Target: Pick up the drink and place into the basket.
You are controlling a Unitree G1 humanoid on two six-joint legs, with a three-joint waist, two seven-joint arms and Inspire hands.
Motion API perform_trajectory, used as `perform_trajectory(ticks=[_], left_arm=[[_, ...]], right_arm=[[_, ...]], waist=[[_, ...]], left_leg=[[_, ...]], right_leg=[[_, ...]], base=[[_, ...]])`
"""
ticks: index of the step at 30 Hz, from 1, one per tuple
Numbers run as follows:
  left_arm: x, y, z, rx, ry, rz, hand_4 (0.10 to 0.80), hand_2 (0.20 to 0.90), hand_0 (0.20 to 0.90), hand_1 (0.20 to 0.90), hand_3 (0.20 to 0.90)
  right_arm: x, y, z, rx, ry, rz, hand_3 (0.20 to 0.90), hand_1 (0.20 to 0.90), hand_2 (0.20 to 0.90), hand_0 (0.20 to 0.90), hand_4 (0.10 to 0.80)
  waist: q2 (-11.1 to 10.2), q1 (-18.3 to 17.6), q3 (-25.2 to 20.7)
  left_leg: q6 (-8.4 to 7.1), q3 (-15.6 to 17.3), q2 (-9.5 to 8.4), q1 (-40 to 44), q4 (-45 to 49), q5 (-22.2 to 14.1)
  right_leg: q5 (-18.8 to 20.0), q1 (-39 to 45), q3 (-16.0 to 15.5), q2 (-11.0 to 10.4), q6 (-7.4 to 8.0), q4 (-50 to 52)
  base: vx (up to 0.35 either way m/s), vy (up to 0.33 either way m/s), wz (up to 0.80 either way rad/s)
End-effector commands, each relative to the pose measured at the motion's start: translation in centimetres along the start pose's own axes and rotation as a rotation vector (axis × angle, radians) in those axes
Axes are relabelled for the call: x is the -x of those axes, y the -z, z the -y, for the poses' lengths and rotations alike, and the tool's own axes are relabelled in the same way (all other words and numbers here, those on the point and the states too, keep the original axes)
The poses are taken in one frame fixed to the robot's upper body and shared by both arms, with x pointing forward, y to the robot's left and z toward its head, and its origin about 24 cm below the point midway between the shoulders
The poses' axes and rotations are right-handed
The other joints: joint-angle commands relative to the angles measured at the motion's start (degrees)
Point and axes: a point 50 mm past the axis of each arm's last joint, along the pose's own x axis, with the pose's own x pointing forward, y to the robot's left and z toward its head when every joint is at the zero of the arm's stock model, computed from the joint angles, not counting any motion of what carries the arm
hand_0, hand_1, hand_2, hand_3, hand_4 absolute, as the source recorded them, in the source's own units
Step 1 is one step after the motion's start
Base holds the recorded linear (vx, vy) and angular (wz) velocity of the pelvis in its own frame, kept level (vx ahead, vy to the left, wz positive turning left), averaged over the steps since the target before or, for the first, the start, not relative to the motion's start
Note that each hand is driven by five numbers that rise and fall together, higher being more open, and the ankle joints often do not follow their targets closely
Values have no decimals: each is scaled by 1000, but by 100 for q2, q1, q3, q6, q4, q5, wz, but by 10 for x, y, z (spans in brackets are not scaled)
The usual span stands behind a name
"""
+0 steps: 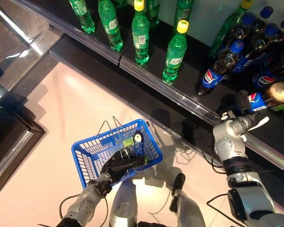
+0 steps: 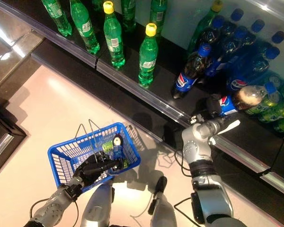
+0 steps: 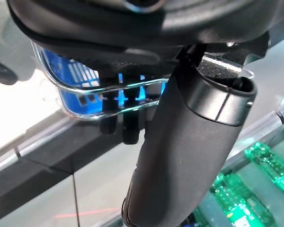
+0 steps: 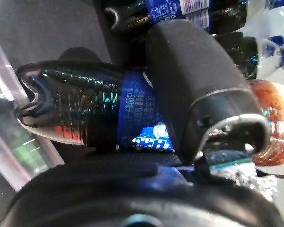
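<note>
Step in hand, as I judge it: the grab at the shelf; the carry to the basket is not yet begun.

Right hand (image 2: 213, 109) is out at the shelf (image 2: 132, 87), at about 2 o'clock from the basket, and is clasped round a dark cola bottle (image 2: 248, 96) with a blue label; the right wrist view shows the thumb (image 4: 203, 90) laid across the label with the bottle (image 4: 85, 113) tipped on its side, cap end pointing away toward 3 o'clock; cannot tell if the bottle's base is clear of the shelf or touching it.

Left hand (image 1: 118, 166) is low at 7 o'clock, fingers curled round the wire handles of the blue basket (image 1: 85, 153), carrying it above the floor; the left wrist view shows the handles just past the thumb; basket already has a couple of small drinks (image 1: 135, 142) inside, near its 2 o'clock corner.

More cola bottles (image 2: 189, 71) stand just beside the held one, at 11 o'clock of it; green bottles (image 2: 148, 56) stand further along at 10 o'clock.

Next move calls for: lifting the bottle clear of the shelf lip without knocking its neighbours; swinging toward 8 o'clock over the basket; lowering into the free part away from the drinks; letting go only once inside.
</note>
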Motion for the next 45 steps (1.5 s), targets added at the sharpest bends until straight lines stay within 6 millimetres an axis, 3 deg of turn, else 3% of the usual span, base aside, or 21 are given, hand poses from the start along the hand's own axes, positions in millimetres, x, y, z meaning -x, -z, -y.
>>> perform_trajectory(ticks=[1,4,8,12,18,26,31,34,38,39,45], left_arm=[[0,-52,65,-48,416,316,100,300,300,300,200],[9,-40,61,-21,382,316,100,300,300,300,200],[16,-30,60,-6,365,312,100,300,300,300,200],[19,-25,61,5,363,319,100,300,300,300,200],[19,-25,67,10,403,319,100,300,300,300,200],[15,-23,88,13,526,281,100,300,300,300,200],[6,-28,106,4,619,260,100,300,300,300,200],[-2,-33,120,-10,690,248,100,300,300,300,200],[-8,-37,130,-22,738,239,100,300,300,300,200],[-12,-40,138,-32,782,231,100,300,300,300,200],[-19,-47,162,-54,902,218,100,300,300,300,200]], right_arm=[[23,-71,-17,-87,-204,415,200,300,300,300,100],[51,-54,-1,-26,-347,423,200,300,300,300,100],[70,-42,21,31,-491,393,200,300,300,300,100],[85,-36,30,46,-614,348,200,300,300,300,100],[109,-22,27,119,-881,246,200,300,300,300,100],[139,28,26,170,-1080,-54,200,300,300,300,100],[151,54,12,194,-1124,-136,200,300,300,300,100],[158,70,-6,225,-1142,-148,200,300,300,300,100],[164,82,-21,264,-1159,-170,200,300,300,300,100],[168,94,-31,297,-1160,-195,200,300,300,300,100],[166,115,-52,381,-1134,-279,200,300,300,300,100]], waist=[[-45,-77,-963],[-70,-204,-1165],[-100,-324,-1340],[-105,-410,-1456],[-103,-463,-1527],[-79,-365,-1340],[-37,-218,-1133],[34,-95,-951],[95,-4,-843],[148,83,-762],[307,311,-571]], left_leg=[[277,-167,-95,98,546,-286],[284,-41,-75,260,500,-270],[275,90,-44,394,502,-257],[253,198,0,495,509,-245],[221,280,37,513,628,-245],[183,205,20,308,966,-254],[174,36,-74,54,1144,-271],[191,-116,-191,-240,1313,-296],[213,-220,-291,-439,1401,-309],[235,-300,-384,-561,1420,-302],[281,-500,-621,-972,1567,-302]], right_leg=[[-377,307,164,-301,126,600],[-400,387,202,-315,166,615],[-426,435,214,-324,189,664],[-436,481,215,-316,188,684],[-456,483,177,-331,166,783],[-499,407,34,-368,93,1032],[-498,275,-47,-434,85,1158],[-493,48,-98,-507,85,1331],[-486,-108,-133,-564,89,1427],[-462,-207,-158,-612,101,1467],[-396,-472,-230,-721,132,1577]], base=[[122,83,-4],[100,62,-5],[77,50,-5],[40,33,-7],[15,22,-5],[-9,3,2],[-77,2,11],[-130,14,19],[-84,21,14],[-73,19,19],[-90,21,22]])
